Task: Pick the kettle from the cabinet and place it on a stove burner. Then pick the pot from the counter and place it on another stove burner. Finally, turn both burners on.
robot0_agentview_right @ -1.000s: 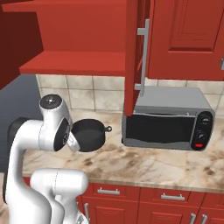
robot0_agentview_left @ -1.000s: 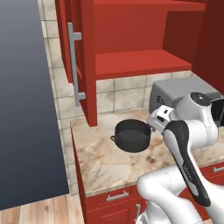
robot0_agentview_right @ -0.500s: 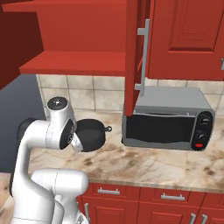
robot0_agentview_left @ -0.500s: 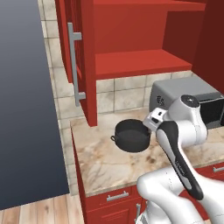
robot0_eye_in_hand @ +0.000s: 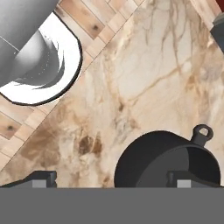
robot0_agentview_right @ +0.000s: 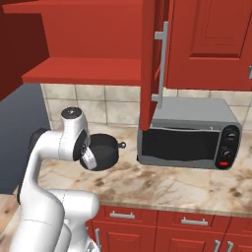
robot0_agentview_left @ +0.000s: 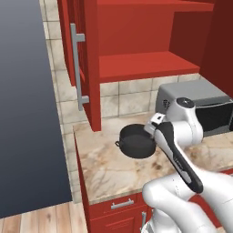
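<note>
Claw (robot0_eye_in_hand: 111,178) wide open, holding nothing, above the marbled desk (robot0_eye_in_hand: 148,74). Pot (robot0_eye_in_hand: 168,162) sits on the desk right under the claw, one fingertip (robot0_eye_in_hand: 188,178) over its open mouth, the other off to the side over bare stone. Toaster oven (robot0_agentview_right: 189,135) stands well apart.

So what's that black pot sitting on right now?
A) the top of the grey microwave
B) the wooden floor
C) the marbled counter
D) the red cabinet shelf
C: the pot rests on the marbled counter, left of the microwave and below the cabinet shelf.
</note>
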Robot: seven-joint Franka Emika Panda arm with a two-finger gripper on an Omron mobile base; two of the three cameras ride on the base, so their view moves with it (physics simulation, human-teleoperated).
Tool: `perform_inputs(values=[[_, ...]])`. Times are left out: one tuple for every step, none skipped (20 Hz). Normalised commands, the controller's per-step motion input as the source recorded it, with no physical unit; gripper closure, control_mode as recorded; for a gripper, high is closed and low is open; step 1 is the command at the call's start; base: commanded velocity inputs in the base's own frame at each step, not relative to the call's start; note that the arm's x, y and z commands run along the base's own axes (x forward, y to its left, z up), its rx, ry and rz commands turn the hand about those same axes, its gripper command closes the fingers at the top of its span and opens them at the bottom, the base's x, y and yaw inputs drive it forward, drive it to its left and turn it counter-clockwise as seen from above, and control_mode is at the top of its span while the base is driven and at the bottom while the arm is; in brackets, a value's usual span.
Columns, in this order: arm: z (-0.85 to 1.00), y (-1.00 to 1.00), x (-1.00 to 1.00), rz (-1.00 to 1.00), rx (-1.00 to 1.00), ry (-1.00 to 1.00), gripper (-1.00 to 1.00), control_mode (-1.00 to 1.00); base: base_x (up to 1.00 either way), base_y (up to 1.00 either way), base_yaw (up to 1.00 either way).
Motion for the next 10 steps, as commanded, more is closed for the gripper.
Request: perform_inputs(values=[[-0.26, 0.0, 0.31, -0.01, -0.04, 0.08, -1.0, -1.0, 0.0, 0.0, 0.0], [-0.26, 0.0, 0.31, -0.01, -0.03, 0.07, -1.0, -1.0, 0.0, 0.0, 0.0], [-0.25, 0.0, 0.29, -0.01, -0.02, 0.05, -1.0, -1.0, 0.0, 0.0, 0.0], [-0.28, 0.0, 0.29, -0.01, -0.03, 0.05, -1.0, -1.0, 0.0, 0.0, 0.0], [-0.27, 0.0, 0.35, -0.01, -0.03, 0.07, -1.0, -1.0, 0.0, 0.0, 0.0], [-0.28, 0.0, 0.36, -0.02, -0.03, 0.05, -1.0, -1.0, 0.0, 0.0, 0.0], [-0.26, 0.0, 0.34, -0.01, -0.02, 0.03, -1.0, -1.0, 0.0, 0.0, 0.0], [-0.27, 0.0, 0.34, -0.02, -0.03, 0.02, -1.0, -1.0, 0.0, 0.0, 0.0], [-0.27, 0.0, 0.39, -0.02, -0.03, 0.03, -1.0, -1.0, 0.0, 0.0, 0.0], [-0.27, 0.0, 0.39, -0.02, -0.03, 0.03, -1.0, -1.0, 0.0, 0.0, 0.0]])
